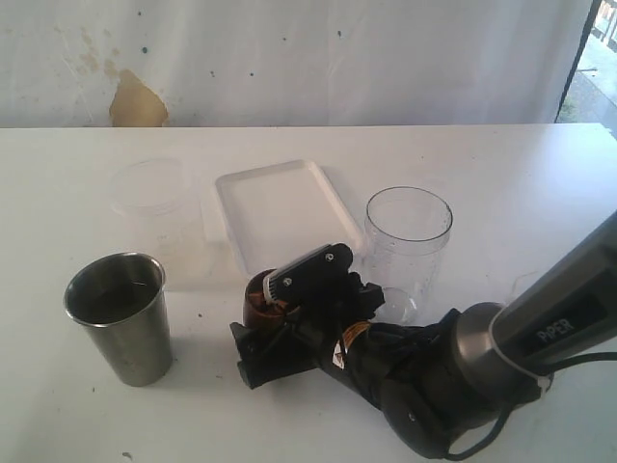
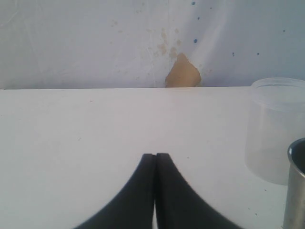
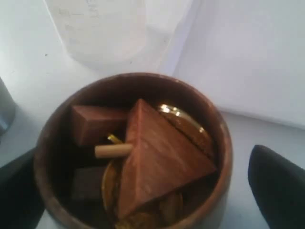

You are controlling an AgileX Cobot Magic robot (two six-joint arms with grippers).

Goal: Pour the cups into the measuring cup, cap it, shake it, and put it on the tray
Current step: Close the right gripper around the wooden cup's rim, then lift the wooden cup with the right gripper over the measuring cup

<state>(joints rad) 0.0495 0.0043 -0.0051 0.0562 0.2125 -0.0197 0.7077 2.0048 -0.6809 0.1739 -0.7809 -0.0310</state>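
Partly hidden, wooden cup (image 1: 256,299): only a sliver of brown wall showed in the exterior view; my right gripper (image 1: 275,311) covered the rest. It stood on the white table (image 1: 501,183) just in front of the tray (image 1: 284,207), between the steel tumbler (image 1: 120,318) and the clear cup (image 1: 407,241).
Wooden cup's axis: upright, mouth facing up into my right wrist camera, with the near rim cut off by the frame.
Wooden cup's contents: a triangular wooden block (image 3: 157,157), a darker brown block (image 3: 95,124), a pale peg (image 3: 113,150) and gold discs (image 3: 183,121); what lay beneath was too dark to make out.
Right gripper: spread, one finger on each side of the wooden cup, not clamped. A strip of table showed between one finger (image 3: 279,186) and the cup wall; the other finger was mostly out of frame.
Left gripper (image 2: 155,181): pressed closed on nothing, over the table.
Clear cup: upright, long axis vertical, open mouth up, just right of the tray's near corner. My right gripper hid part of its base.
Steel tumbler: upright, mouth up, at the left front of the table; cut off at the edge of the left wrist view.
Tray: flat, long axis running away from the exterior camera, near edge partly behind my right gripper.
Measuring cup (image 1: 154,198): upright, left of the tray, faint against the white table.
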